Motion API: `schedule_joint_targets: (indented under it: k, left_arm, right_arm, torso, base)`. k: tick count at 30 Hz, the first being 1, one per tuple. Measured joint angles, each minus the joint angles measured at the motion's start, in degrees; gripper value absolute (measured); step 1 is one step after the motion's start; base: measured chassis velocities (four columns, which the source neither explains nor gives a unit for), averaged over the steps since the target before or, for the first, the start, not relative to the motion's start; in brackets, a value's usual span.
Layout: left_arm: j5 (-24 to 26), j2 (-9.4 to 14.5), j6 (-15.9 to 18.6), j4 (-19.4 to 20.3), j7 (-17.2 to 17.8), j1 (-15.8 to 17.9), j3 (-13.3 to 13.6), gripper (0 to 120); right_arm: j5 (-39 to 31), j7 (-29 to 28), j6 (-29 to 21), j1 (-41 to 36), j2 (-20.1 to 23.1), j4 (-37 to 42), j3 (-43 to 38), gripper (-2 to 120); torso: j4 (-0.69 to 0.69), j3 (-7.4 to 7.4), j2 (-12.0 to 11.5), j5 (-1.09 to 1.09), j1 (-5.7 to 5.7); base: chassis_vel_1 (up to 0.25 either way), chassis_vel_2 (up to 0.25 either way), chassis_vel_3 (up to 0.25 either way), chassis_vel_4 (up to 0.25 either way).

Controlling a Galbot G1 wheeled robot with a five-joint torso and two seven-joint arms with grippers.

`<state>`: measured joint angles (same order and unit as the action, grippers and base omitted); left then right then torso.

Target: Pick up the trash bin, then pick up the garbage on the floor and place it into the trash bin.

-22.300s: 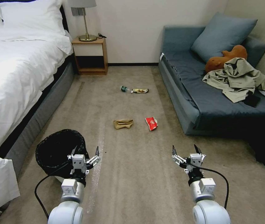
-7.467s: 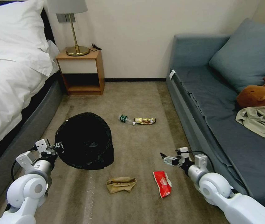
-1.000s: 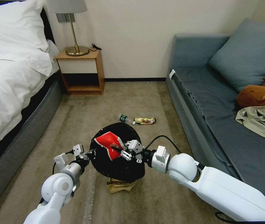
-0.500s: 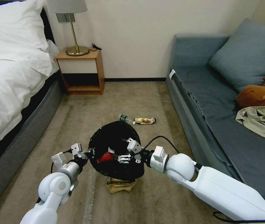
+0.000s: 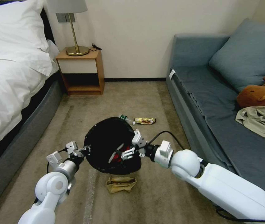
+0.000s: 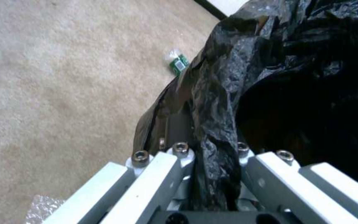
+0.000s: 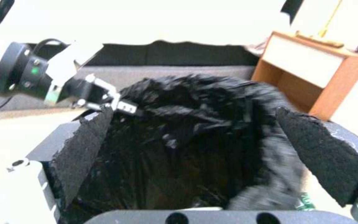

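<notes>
Paper bag (image 5: 121, 184): crumpled and brown, flat on the carpet (image 5: 157, 199) nearest the robot, just below the bin's near edge.
Left gripper (image 5: 83, 151): jaws closed on the bin's rim at its left side, holding the bin off the floor and tilted toward the camera; in the left wrist view the fingers (image 6: 162, 174) pinch a fold of black liner between them.
Bin (image 5: 102, 140): round, lined with a crinkly black bag, mouth facing up and toward the robot, above the carpet between the two arms.
Right gripper (image 5: 122, 154): over the bin's mouth, reaching in from the right; jaws open and holding nothing, and the right wrist view shows the two dark pads (image 7: 320, 155) spread wide with the liner (image 7: 187, 140) beyond them.
Red packet (image 5: 120, 155): inside the bin, a red patch low in the black liner just beside the right gripper's fingertips, free of them.
Bottle (image 5: 124, 118): small, clear, green label, on the carpet just past the bin's far rim; the left wrist view shows it (image 6: 178, 63) beside the liner's edge.
Gold wrapper (image 5: 144, 120): long, lying on the carpet touching or nearly touching the bottle's cap end, to its right.
Bed (image 5: 11, 81): white bedding, along the left.
Sofa (image 5: 219, 102): blue-grey, along the right.
Nightstand (image 5: 82, 73): wooden, against the far wall, with a brass lamp (image 5: 73, 31) on top.
</notes>
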<state>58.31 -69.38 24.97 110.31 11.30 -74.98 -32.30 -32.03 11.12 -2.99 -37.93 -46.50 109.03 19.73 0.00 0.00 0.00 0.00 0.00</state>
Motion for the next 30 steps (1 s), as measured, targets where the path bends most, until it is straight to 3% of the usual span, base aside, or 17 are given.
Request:
schedule_joint_targets:
  k: [17, 25, 30]
  left_arm:
    - [-5.1, 1.0, -1.6, -2.2, -1.4, -1.0, -3.3, 3]
    - [-4.5, 2.6, -1.9, -3.3, -1.4, 0.0, -4.3, 3]
    - [-5.0, 2.6, -2.3, -3.9, -1.4, 0.3, -5.0, 3]
  right_arm:
    - [1.1, -3.6, -1.0, -9.1, -0.1, -2.1, -15.0, 100]
    - [3.5, 0.1, -1.0, -13.3, 1.2, -4.0, -15.1, 100]
    - [5.6, 3.9, -1.0, -13.6, 1.8, -6.2, -10.8, 99]
  torso:
    - [0.0, 0.0, 0.0, 0.0, 0.0]
    - [-0.01, 0.0, 0.0, 0.0, 0.0]
    - [-0.01, 0.0, 0.0, 0.0, 0.0]
  base:
    - [0.0, 0.0, 0.0, 0.0]
    - [0.0, 0.0, 0.0, 0.0]
    - [0.0, 0.0, 0.0, 0.0]
